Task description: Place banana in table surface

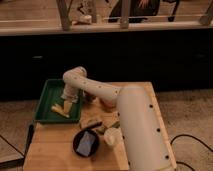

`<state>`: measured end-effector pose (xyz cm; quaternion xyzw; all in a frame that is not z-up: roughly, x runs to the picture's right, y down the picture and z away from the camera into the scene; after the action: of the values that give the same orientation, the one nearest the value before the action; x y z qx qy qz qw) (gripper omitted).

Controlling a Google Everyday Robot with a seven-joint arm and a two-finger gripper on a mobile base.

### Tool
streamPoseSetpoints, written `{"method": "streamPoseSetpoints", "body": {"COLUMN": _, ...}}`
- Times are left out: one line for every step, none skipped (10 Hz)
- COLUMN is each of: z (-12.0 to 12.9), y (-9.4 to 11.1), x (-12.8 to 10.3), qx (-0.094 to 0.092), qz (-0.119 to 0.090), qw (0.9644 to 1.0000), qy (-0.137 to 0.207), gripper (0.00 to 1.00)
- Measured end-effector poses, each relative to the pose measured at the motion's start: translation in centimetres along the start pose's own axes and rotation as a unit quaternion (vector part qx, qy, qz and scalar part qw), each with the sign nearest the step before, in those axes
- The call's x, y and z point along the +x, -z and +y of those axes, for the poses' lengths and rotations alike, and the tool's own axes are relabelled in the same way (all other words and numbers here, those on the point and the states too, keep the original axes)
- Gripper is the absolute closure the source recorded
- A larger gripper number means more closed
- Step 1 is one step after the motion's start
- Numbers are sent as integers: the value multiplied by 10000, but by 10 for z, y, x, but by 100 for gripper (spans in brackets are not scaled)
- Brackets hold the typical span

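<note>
Lying banana [60, 111]: a small pale-yellow curved fruit is seen on the floor of the green tray [47, 102], left of centre in the frame. It is not yet on the wood.
Gripper [67, 101]: held low inside the tray, just above and right of the banana. Contact cannot be made out, and whether the claw is clenched or released cannot be told.
Arm [100, 90]: bent sharply at a white elbow above the tray so that the wrist is pointed downward. This is judged a pose for picking from above.
Green tray: set on the upper-left corner of the table surface [50, 152]. Its raised rim means the fruit must be lifted clear.
Table surface: light slatted wood. A bare patch at lower left is judged a likely drop spot.
Dark bowl [86, 142]: lower centre, with a white cup [111, 136] just right of it. Both are to be avoided.
</note>
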<state>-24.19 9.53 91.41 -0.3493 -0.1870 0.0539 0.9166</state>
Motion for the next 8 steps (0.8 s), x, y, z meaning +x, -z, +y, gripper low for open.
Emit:
{"method": "streamPoseSetpoints", "body": {"z": 2, "y": 0, "x": -2, "qx": -26, "qz": 5, "qw": 10000, "qy": -6, "gripper": 20}}
{"method": "streamPoseSetpoints", "body": {"z": 4, "y": -1, "x": -7, "qx": -58, "qz": 4, "qw": 10000, "qy": -4, "gripper": 20}}
{"method": "streamPoseSetpoints", "body": {"z": 7, "y": -2, "x": -10, "qx": -89, "qz": 1, "qw": 10000, "qy": -11, "gripper": 20}}
{"method": "streamPoseSetpoints", "body": {"z": 9, "y": -3, "x": -12, "qx": -107, "qz": -3, "qw": 9999, "qy": -27, "gripper": 20}}
{"method": "streamPoseSetpoints", "body": {"z": 12, "y": -7, "x": -13, "qx": -133, "qz": -4, "qw": 9999, "qy": -73, "gripper": 20}}
{"method": "streamPoseSetpoints", "body": {"z": 14, "y": -10, "x": -14, "qx": -136, "qz": -8, "qw": 9999, "qy": -103, "gripper": 20}}
{"method": "streamPoseSetpoints", "body": {"z": 18, "y": -14, "x": -17, "qx": -136, "qz": -10, "qw": 9998, "qy": -129, "gripper": 20}}
{"method": "streamPoseSetpoints", "body": {"z": 22, "y": -19, "x": -18, "qx": -145, "qz": -6, "qw": 9998, "qy": -152, "gripper": 20}}
